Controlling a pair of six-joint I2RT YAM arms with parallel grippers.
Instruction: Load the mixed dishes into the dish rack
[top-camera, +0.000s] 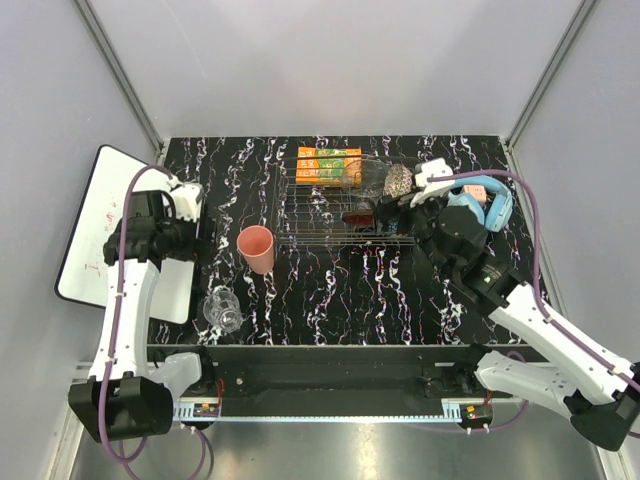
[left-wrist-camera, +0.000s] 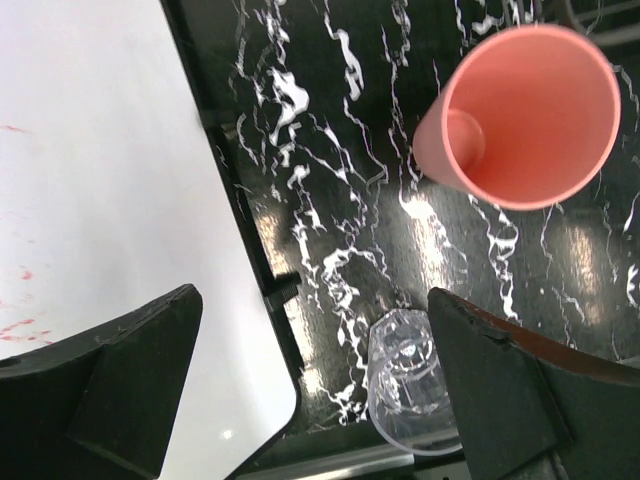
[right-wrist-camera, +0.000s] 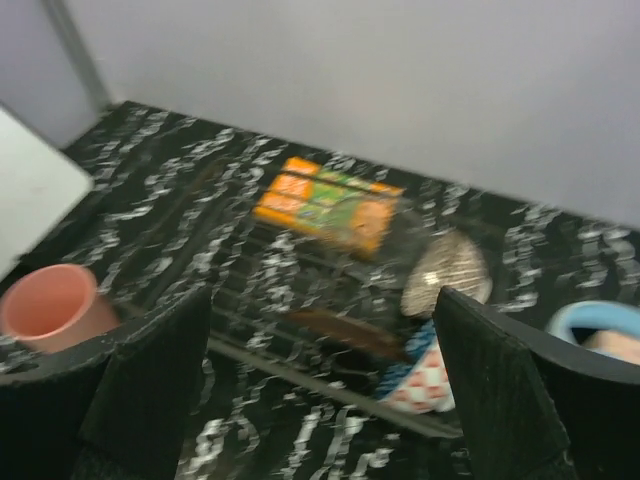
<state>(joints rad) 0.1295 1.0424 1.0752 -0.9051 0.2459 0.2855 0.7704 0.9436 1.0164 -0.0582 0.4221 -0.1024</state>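
The left tool gapes empty above the black marbled desk near a pink plastic cup, while the right tool, likewise spread empty, faces the silvery wire rack.

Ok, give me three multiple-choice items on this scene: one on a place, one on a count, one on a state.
1. The pink cup stands: A on the table left of the dish rack; B inside the rack; C inside a bowl.
2. Cups outside the rack: A one; B two; C four.
3. The left tool is: A shut on the pink cup; B shut on a bowl; C open, empty.
Answers: A, it sits on bare table beside the rack; B, pink cup plus small clear glass cup; C, jaws apart, nothing between.
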